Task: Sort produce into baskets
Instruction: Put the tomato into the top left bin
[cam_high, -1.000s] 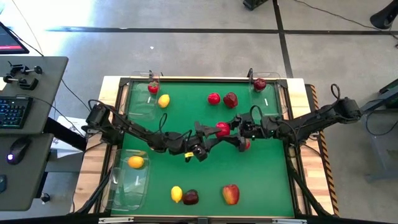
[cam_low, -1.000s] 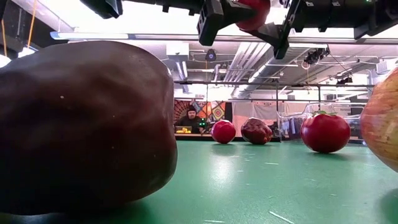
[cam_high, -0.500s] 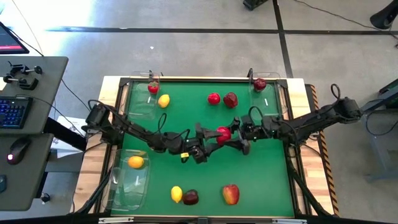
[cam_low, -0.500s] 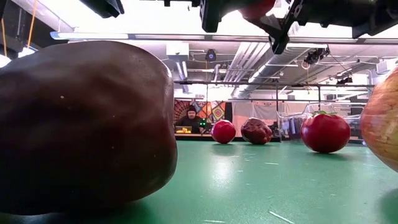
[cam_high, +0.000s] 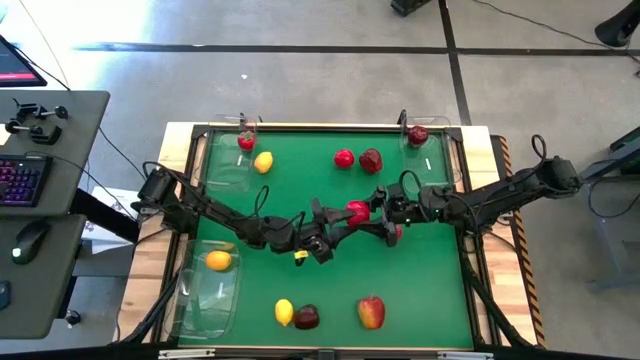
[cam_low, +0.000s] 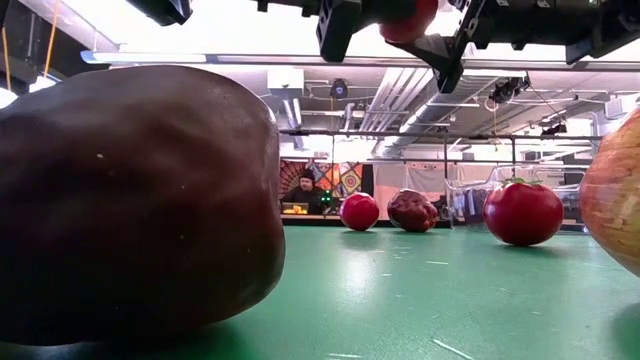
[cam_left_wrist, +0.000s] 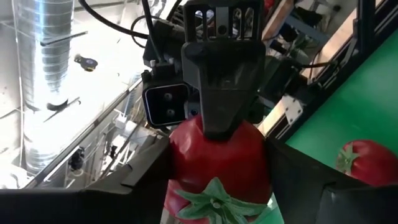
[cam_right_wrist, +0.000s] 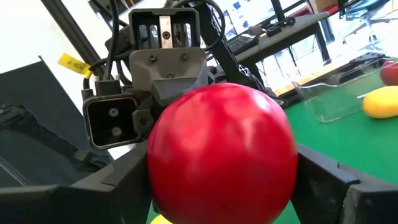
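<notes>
- Nearest the front edge of the table (cam_high: 440, 290), three fruits are sitting in a row: a yellow lemon (cam_high: 284, 311), a dark red apple (cam_high: 307, 317) touching it, and a red-yellow apple (cam_high: 371, 312) a little apart toward the right.
- At the front-left corner, a clear tray (cam_high: 205, 300) is holding one orange lemon (cam_high: 218, 261) at its far end.
- Mid-table, both arms are meeting over one small red tomato-like fruit (cam_high: 357, 212).
- The left gripper (cam_high: 335, 228) is reaching in from the left, and its jaws are clamped on the sides of that fruit (cam_left_wrist: 217, 162), green stem facing its camera.
- The right gripper (cam_high: 375, 215) is coming from the right, and its jaws are squeezing the same fruit (cam_right_wrist: 222, 152) too, held up off the green surface (cam_low: 405, 15).
- Another red fruit (cam_high: 397, 233) is lying just under the right arm.
- Farther back, a bright red fruit (cam_high: 343, 158) and a dark red apple (cam_high: 371, 160) are sitting side by side.
- At the far-left corner, a second tray (cam_high: 222, 160) is carrying a small red fruit (cam_high: 246, 141), with a lemon (cam_high: 263, 162) at its right edge.
- At the far-right corner, the third tray (cam_high: 432, 155) is holding one dark red fruit (cam_high: 418, 134).
</notes>
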